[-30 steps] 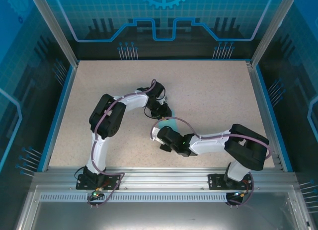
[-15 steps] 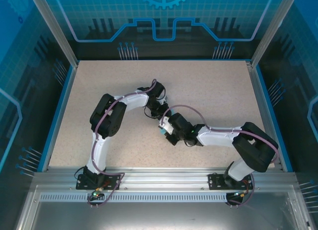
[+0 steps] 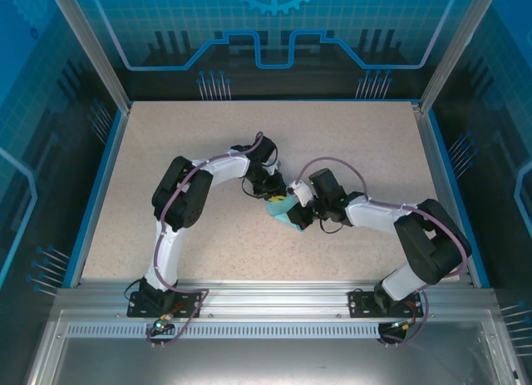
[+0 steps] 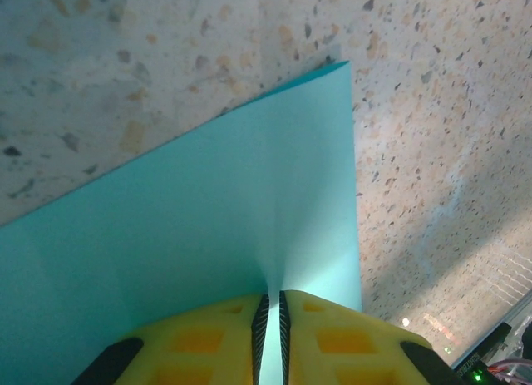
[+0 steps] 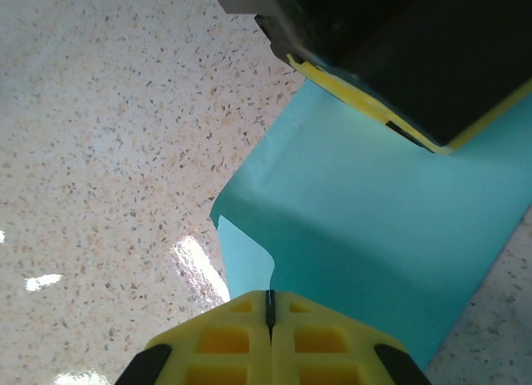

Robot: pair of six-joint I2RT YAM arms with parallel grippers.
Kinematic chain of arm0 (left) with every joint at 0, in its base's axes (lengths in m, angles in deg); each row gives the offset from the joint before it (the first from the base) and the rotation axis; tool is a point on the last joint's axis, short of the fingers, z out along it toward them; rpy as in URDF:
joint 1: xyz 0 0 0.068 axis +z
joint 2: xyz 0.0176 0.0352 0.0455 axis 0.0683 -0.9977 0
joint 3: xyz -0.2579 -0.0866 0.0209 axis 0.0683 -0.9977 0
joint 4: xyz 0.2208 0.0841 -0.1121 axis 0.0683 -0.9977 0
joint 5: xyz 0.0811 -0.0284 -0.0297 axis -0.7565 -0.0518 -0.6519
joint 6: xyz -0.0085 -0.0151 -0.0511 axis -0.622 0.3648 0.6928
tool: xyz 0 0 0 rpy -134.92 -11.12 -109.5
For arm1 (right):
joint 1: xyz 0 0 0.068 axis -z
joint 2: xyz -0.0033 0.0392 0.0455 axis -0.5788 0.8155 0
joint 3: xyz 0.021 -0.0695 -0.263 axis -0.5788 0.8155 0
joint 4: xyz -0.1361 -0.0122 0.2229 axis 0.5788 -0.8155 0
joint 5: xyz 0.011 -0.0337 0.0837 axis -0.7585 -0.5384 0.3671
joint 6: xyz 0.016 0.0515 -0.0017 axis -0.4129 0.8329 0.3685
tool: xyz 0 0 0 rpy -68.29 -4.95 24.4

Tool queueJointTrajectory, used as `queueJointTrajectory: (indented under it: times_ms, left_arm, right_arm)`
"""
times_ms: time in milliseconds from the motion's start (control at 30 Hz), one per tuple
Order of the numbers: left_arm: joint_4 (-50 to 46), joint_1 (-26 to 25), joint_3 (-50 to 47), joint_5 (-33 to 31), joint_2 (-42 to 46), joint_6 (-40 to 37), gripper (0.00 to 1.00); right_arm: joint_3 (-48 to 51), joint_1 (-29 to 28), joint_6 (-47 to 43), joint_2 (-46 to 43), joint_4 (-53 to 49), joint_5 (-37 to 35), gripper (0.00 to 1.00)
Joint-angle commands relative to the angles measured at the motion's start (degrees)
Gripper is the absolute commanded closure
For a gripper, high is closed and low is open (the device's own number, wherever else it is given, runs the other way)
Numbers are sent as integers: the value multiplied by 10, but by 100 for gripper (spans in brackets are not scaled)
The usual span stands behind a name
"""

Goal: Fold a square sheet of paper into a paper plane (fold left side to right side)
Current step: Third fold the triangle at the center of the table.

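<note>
The square sheet of paper point(image 3: 278, 209) is light blue and lies at the table's middle, partly under both grippers. In the left wrist view the sheet of paper point(image 4: 208, 210) runs up into a narrow gap between my yellow jaws, and my left gripper point(image 4: 270, 298) is closing on it. My left gripper point(image 3: 277, 193) sits just behind the sheet. My right gripper point(image 3: 293, 212) is at the sheet's right side. In the right wrist view a lifted, curled flap of the paper point(image 5: 374, 210) ends in the seam of my right gripper point(image 5: 268, 295), which is shut on it. The left gripper point(image 5: 399, 61) is just beyond.
The speckled beige table point(image 3: 357, 144) has a blue rim point(image 3: 98, 190) on its left, back and right sides. Metal frame posts point(image 3: 87, 48) stand at the back corners. The aluminium rail point(image 3: 266, 293) with both arm bases runs along the near edge.
My right arm has swung from the near centre to the right and back, its gripper now at the sheet's right side. The left jaws have narrowed slightly; the left arm stayed put.
</note>
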Motion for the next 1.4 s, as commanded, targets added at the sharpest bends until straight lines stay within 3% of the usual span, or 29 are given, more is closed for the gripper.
queueJointTrajectory:
  times_ms: [0, 667, 1367]
  left_arm:
    - [-23, -5, -1, -36, -42, -17, 82]
    - [-42, -10, 17, -39, -54, -26, 85]
    - [-45, -13, 17, -43, -55, -27, 86]
  right_arm:
    - [-21, 22, 22, 19, -12, 58, 100]
    - [-71, 70, 44, 93, -58, 45, 100]
    - [-93, 70, 42, 124, -66, 49, 100]
